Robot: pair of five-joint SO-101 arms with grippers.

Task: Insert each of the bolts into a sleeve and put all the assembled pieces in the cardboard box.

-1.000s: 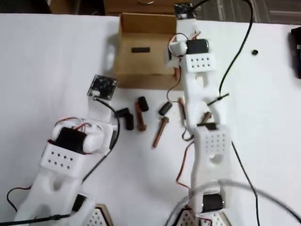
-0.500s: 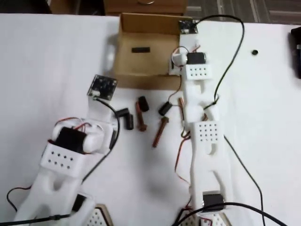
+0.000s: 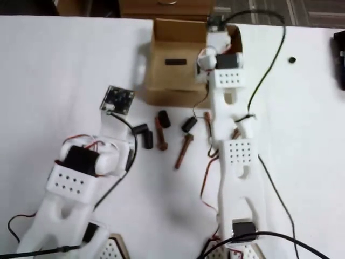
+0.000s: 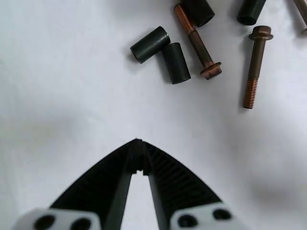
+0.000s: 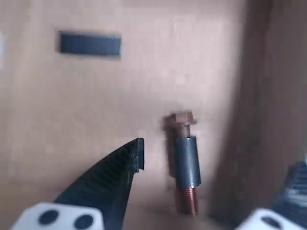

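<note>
Since a second ago my right arm [image 3: 229, 81] has stretched farther forward, and the cardboard box [image 3: 161, 93] has slid across the surface [image 3: 64, 65] toward that arm's side, so its far end now lies under my wrist. My right jaws hang wide apart inside the box, gripping nothing. Between them, touching neither finger, an assembled piece [image 5: 184, 160] lies flat on the cardboard floor close to a side wall [image 5: 268, 96]. It is a copper-coloured bolt with a dark sleeve round its shank, and the flanged head and threaded tip both stick out. A black label [image 5: 89, 43] sits on the floor farther off. My left arm [image 3: 81, 167] has not budged. My left jaws are pressed together at the tips, holding nothing, above the bare white surface. Ahead of them lie the loose parts. A black sleeve [image 4: 149, 44] touches a second sleeve [image 4: 175, 63]. Just beside that is a bolt [image 4: 197, 40] with a third sleeve [image 4: 197, 10] against its far end. Somewhat apart lies another bolt [image 4: 254, 64], with a fourth sleeve [image 4: 250, 10] near its head.
</note>
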